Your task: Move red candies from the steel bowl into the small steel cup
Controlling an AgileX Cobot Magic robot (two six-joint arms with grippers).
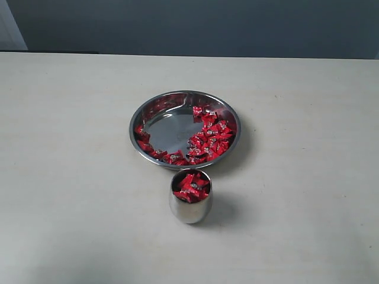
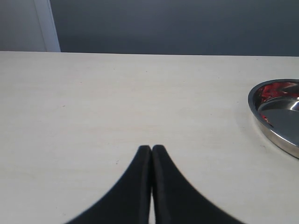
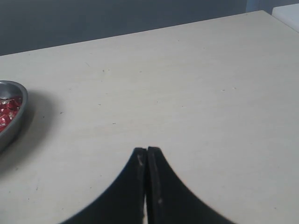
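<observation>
Candies (image 1: 211, 137) in red wrappers lie in the steel bowl (image 1: 177, 93) mid-table (image 1: 71, 177). More fill the small steel cup (image 1: 189, 211) just beside it, toward the edge nearest the exterior camera. I see my left gripper (image 2: 151, 149) and right gripper (image 3: 147, 150) both pressed closed, empty.

One steel bowl (image 1: 169, 127), one small steel cup (image 1: 189, 212), perhaps forty red candies (image 1: 210, 139).
</observation>
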